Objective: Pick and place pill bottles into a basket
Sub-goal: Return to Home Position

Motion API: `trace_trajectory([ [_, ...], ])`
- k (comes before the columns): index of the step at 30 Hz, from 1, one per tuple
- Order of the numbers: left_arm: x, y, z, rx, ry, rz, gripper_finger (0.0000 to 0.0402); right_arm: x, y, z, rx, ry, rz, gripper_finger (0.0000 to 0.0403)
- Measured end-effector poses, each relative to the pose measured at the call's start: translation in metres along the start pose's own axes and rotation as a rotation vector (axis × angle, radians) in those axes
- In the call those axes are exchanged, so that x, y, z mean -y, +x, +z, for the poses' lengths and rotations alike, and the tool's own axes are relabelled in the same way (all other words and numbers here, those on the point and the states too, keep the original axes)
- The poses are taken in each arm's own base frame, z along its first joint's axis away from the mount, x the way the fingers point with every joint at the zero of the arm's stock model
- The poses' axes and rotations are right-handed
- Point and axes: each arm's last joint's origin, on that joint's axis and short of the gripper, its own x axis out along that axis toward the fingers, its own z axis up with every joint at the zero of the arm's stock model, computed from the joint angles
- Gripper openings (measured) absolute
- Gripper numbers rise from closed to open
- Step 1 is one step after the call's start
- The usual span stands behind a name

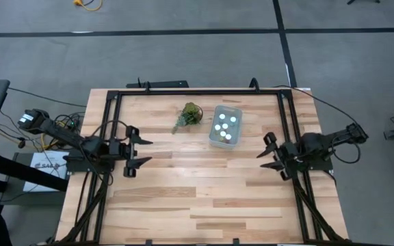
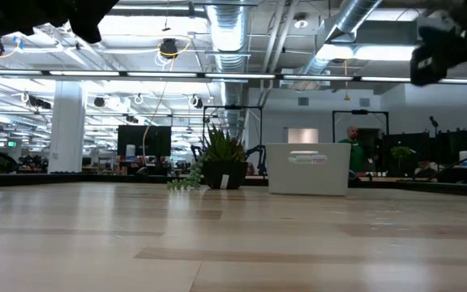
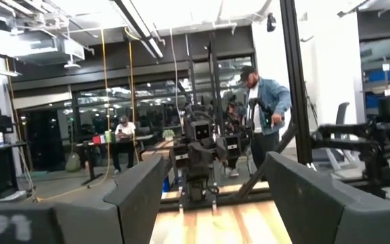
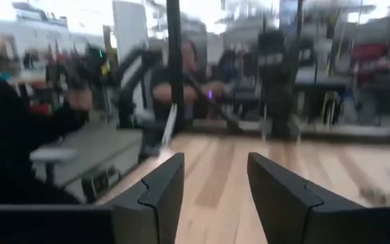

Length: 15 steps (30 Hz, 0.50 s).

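Observation:
The pale blue-grey basket [image 1: 225,126] stands on its base at the table's far middle, with several white pill bottles [image 1: 226,125] inside it; it also shows in the low view [image 2: 307,169]. My left gripper [image 1: 139,151] is open and empty over the table's left side. My right gripper [image 1: 268,154] is open and empty over the table's right side, on the near side of the basket. Both grippers are well apart from the basket.
A green leafy plant sprig [image 1: 189,115] in a small dark pot sits just left of the basket. A black frame [image 1: 197,91] runs round the table's far, left and right sides. The wooden table [image 1: 197,198] stretches bare toward the near edge. People show in the room beyond.

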Motion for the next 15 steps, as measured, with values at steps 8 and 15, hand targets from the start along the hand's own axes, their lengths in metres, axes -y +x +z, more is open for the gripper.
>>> trace_trajectory([
  [8, 0.0003, 0.0000, -0.0011, -0.012, -0.005, -0.003, 0.0247, 0.0013, -0.0009, -0.0105, -0.123, -0.005, -0.019, 0.0142],
  [15, 0.0027, -0.0004, -0.0076, -0.072, -0.039, -0.049, 0.0247, 0.0026, -0.0053, -0.0069, -0.241, 0.039, -0.050, 0.0131],
])
